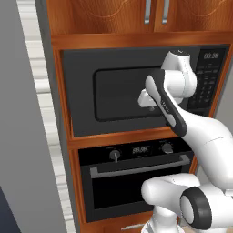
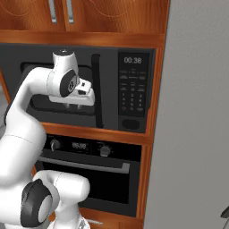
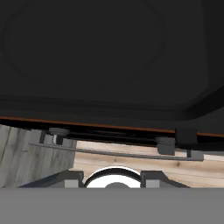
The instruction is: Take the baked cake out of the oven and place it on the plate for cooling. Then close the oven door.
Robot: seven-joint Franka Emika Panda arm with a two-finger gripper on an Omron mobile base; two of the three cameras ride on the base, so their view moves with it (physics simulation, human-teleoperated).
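The black oven [image 1: 136, 182] sits low in the wooden cabinet column, under the microwave. Its oven door [image 1: 132, 193] is shut, with the silver bar handle [image 1: 136, 169] across the top; the door [image 2: 103, 183] and handle [image 2: 85, 164] also show from the right. My gripper [image 1: 149, 105] hangs in front of the microwave window, well above the oven, fingers pointing down [image 2: 74, 106]. In the hand view the two fingertips [image 3: 111, 177] stand apart with nothing between them, looking down on the oven's handle [image 3: 113, 152] and knobs [image 3: 165, 142]. The cake and the plate are out of view.
The dark microwave [image 1: 118, 93] with keypad [image 2: 134, 89] and vertical handle [image 2: 96, 89] fills the cabinet slot behind my hand. Wooden cupboard doors [image 1: 113, 13] sit above. A grey wall [image 2: 197, 112] stands close on the right, a grey panel [image 1: 22, 136] on the left.
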